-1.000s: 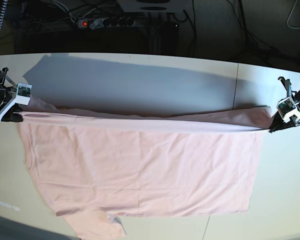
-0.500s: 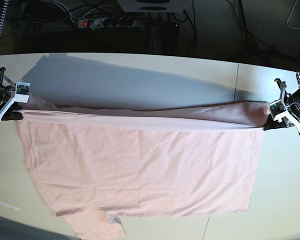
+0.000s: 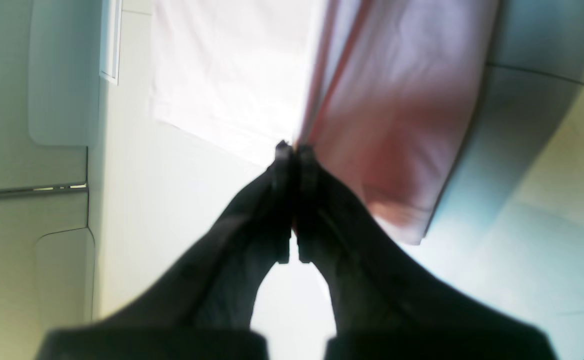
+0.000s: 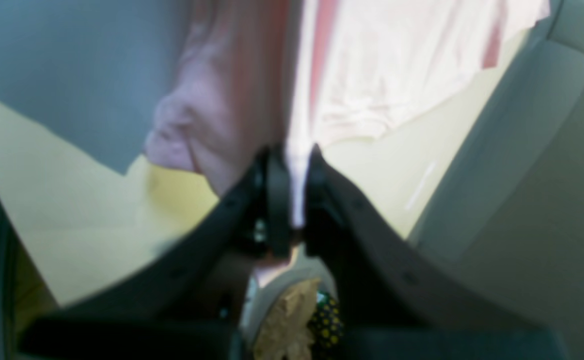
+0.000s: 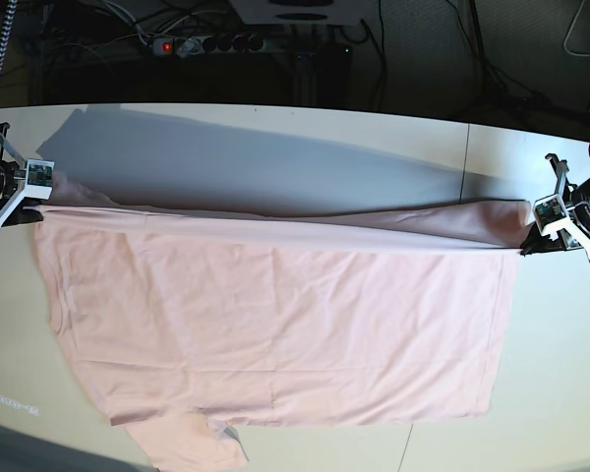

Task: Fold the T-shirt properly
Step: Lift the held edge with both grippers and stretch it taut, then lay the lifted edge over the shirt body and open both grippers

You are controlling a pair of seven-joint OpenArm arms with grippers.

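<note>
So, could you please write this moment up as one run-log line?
phase: mid-fold | left tool: shut on T-shirt edge | right tool: shut on T-shirt edge | edge stretched above table

The T-shirt [image 5: 275, 315] is seen as soft, matt pink cloth, faintly creased. The counter [image 5: 275, 147] is shown as smooth, pale, slightly sheened. Each tool looks like matt black plastic.

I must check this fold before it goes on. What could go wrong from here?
1. Both grippers, left and right, pinch only thin edges of the pale pink cotton T-shirt; the fabric may slip out.
2. The lifted edge sags mid-span, so the fold could land crooked.
3. One sleeve reaches the white table's near edge and may drag.
</note>
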